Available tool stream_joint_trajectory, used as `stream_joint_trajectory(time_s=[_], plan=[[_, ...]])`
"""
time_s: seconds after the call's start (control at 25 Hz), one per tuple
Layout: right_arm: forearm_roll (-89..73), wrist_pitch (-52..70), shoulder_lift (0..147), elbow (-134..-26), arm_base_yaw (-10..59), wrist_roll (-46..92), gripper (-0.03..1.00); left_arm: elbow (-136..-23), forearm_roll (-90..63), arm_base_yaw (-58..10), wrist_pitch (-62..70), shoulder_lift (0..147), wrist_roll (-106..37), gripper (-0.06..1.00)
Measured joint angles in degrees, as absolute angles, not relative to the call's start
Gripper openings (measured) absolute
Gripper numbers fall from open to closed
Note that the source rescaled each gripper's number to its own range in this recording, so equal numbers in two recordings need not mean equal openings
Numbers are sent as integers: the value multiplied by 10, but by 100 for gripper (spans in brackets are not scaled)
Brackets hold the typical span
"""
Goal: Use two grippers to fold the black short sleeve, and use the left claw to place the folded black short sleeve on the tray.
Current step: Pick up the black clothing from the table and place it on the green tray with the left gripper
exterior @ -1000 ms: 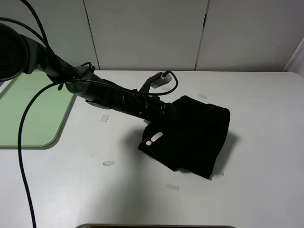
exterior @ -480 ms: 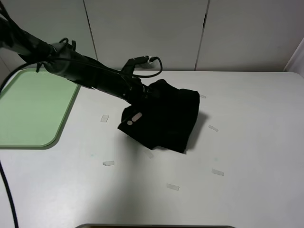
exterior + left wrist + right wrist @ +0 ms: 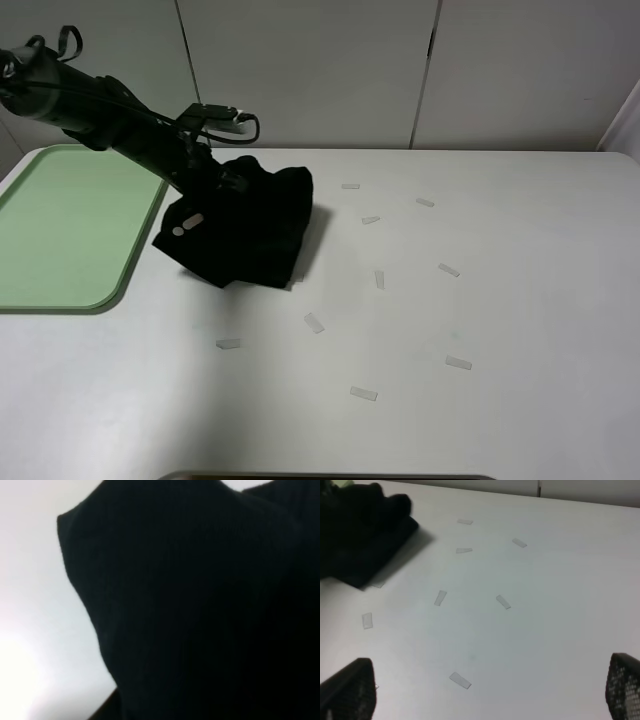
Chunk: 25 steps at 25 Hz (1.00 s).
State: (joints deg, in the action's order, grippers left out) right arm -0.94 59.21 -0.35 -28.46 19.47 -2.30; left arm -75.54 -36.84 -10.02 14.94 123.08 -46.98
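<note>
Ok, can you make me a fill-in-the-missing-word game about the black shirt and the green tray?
1. The left claw is holding the black short sleeve, which is folded into a ____.
2. The colour of the tray is pale ____.
3. The shirt is not yet on the tray; it hangs just to the ____ of it in the high view.
4. Small clear strips lie scattered on the white ____.

Missing words: bundle; green; right; table

No words, numbers or brand names can be read; the small white marks on the black short sleeve (image 3: pixel 240 232) are too small to decipher.
</note>
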Motion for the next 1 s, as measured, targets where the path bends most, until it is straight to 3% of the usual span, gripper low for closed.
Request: stream_joint_trajectory(time_s=[0.44, 1.0], plan=[[-9, 592, -3, -285, 195, -23, 100, -750, -143, -19, 174, 1184, -375, 17], [-9, 592, -3, -285, 195, -23, 100, -635, -122, 102, 42, 1106, -385, 17]])
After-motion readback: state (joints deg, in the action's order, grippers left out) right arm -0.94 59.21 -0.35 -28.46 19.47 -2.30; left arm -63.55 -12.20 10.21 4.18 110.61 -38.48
